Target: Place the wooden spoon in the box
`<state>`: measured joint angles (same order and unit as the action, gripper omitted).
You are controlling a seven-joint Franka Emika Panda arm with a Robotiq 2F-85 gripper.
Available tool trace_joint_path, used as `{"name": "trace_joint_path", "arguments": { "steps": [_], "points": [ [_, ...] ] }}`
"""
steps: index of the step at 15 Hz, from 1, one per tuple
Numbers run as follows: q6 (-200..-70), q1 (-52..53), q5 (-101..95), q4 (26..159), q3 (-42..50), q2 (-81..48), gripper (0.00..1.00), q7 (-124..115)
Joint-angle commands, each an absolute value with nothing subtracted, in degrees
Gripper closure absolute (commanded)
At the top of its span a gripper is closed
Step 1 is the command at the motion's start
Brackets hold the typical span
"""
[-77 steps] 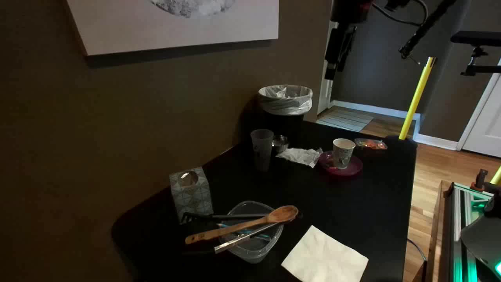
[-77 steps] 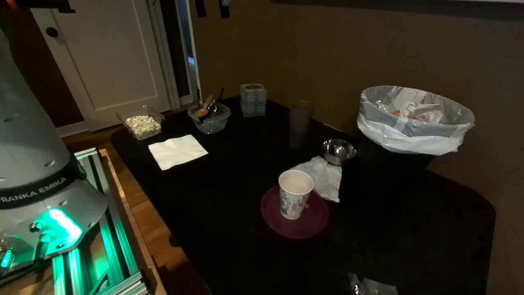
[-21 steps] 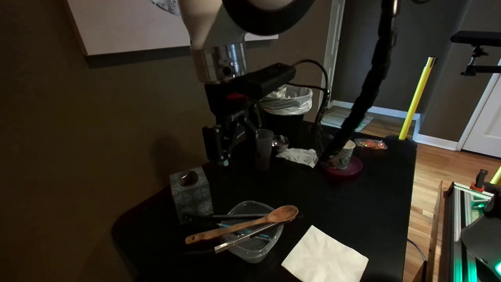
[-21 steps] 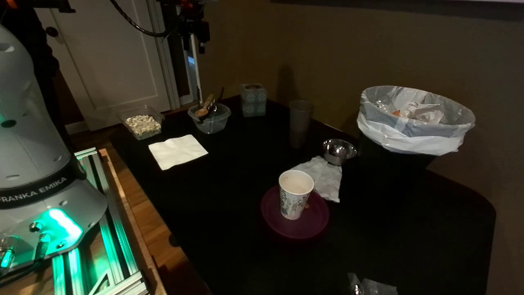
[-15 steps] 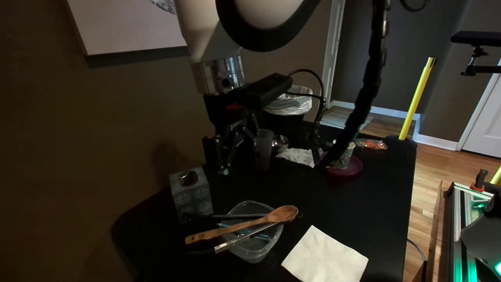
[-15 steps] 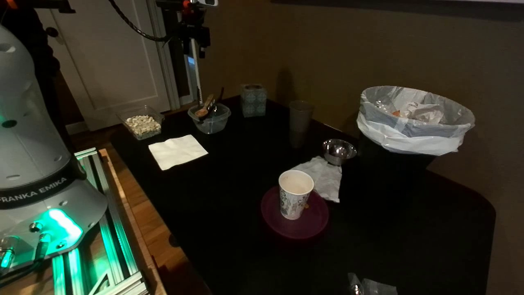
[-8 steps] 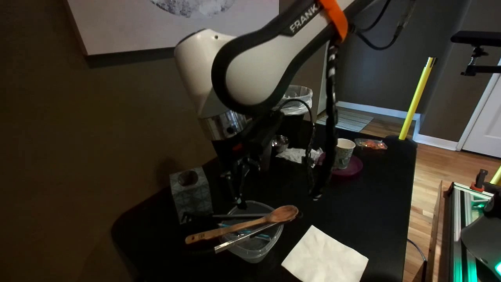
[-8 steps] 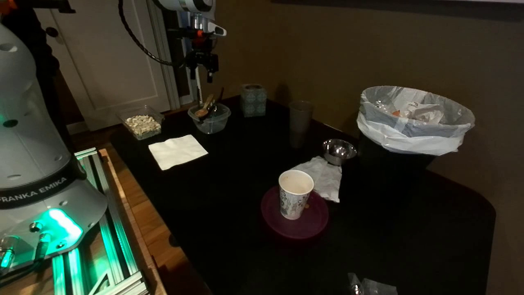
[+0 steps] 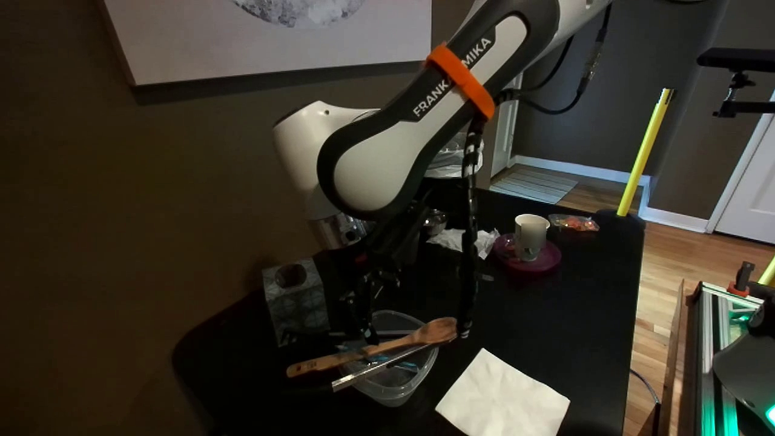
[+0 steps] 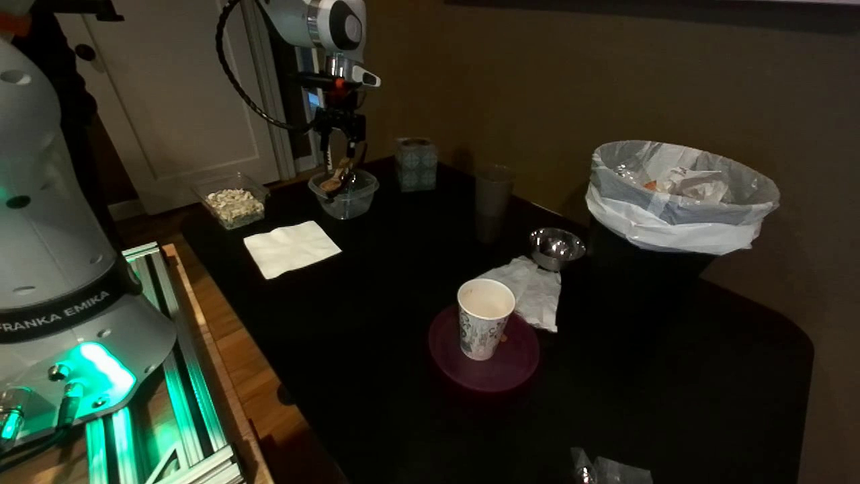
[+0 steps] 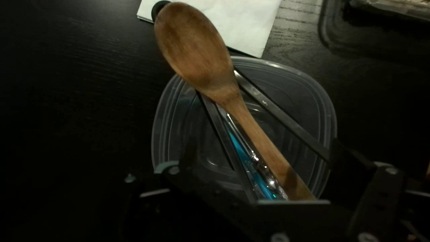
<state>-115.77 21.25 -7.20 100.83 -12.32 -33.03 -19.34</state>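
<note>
The wooden spoon (image 9: 315, 365) lies across the clear dish (image 9: 393, 396), on top of grey metal utensils (image 11: 282, 117); its bowl (image 11: 198, 47) sticks out past the dish rim. My gripper (image 10: 339, 158) is open over the dish. In the wrist view its fingers (image 11: 262, 154) stand either side of the spoon handle, with other utensils between them too; contact cannot be told. The handle's end is hidden behind the gripper there. The box (image 9: 296, 303), squarish with a pale pattern and a round top opening, stands beside the dish; it looks opaque. It also shows in an exterior view (image 10: 416, 165).
A white napkin (image 10: 292, 249) and a clear tub of pale pieces (image 10: 232, 202) lie near the dish. A tall cup (image 10: 494, 202), a metal bowl (image 10: 556, 249), a paper cup (image 10: 485, 319) on a purple plate (image 10: 450, 363) and a lined bin (image 10: 678, 228) are farther off.
My arm has come in over the dish and the gripper has moved down to the spoon's handle, fingers apart. The spoon, dish and box have not moved.
</note>
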Motion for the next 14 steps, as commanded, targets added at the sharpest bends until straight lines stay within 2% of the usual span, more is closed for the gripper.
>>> {"name": "trace_joint_path", "arguments": {
  "steps": [1, 2, 4, 12, 14],
  "points": [
    [-119.0, 23.1, -8.1, 101.8, -11.2, -33.1, 0.02, -18.4],
    [-120.4, 23.4, -8.3, 102.4, -11.3, -32.7, 0.24, -18.1],
    [-123.0, 23.9, -8.4, 103.5, -11.6, -31.8, 0.31, -17.7],
    [-127.4, 26.3, -11.9, 100.7, -11.3, -35.5, 0.93, -12.3],
    [-127.1, 26.5, -12.5, 99.9, -11.1, -36.4, 0.94, -11.3]
  ]
}}
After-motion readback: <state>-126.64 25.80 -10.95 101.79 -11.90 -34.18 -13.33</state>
